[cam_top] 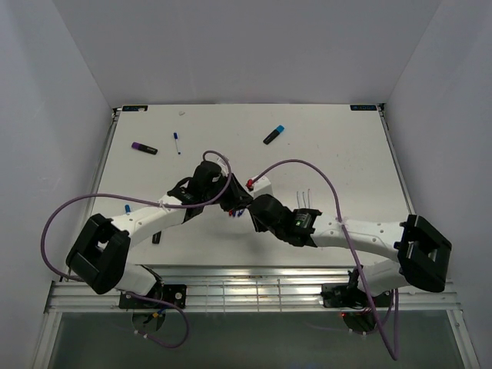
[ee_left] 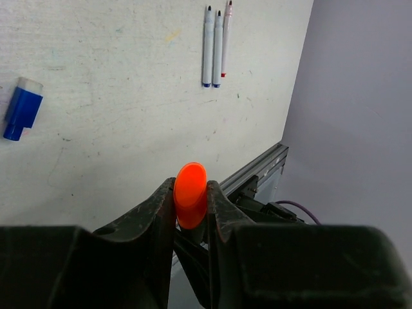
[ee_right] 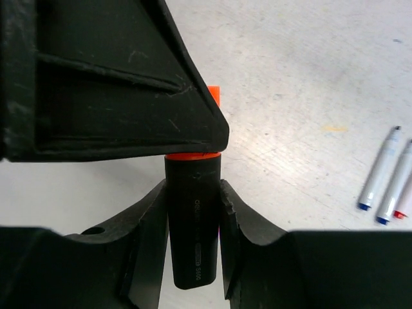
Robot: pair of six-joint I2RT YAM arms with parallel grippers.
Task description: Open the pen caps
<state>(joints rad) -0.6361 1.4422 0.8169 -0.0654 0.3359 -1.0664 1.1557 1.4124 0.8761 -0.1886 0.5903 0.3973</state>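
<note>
From above, the two arms meet over the middle of the table (cam_top: 338,154), with the left claw (cam_top: 233,198) and the right claw (cam_top: 257,209) nose to nose. What they hold is hidden here. Well apart from them, toward the far edge, lie a purple-capped highlighter (cam_top: 144,148) and a blue-capped highlighter (cam_top: 274,134).

From the left wrist, the left claw is nearly closed, its fingers pinching the orange cap (ee_left: 191,187) from both sides above the table. A blue cap (ee_left: 22,107) lies on the table off to the left. Three thin pens (ee_left: 217,46) lie side by side farther away.

From the right wrist, the right claw is narrowed onto the black highlighter body (ee_right: 193,238), gripping it on both sides. The orange cap sits right at the body's top end, mostly covered by the left claw; whether it has come free I cannot tell. The thin pens lie at the right
</note>
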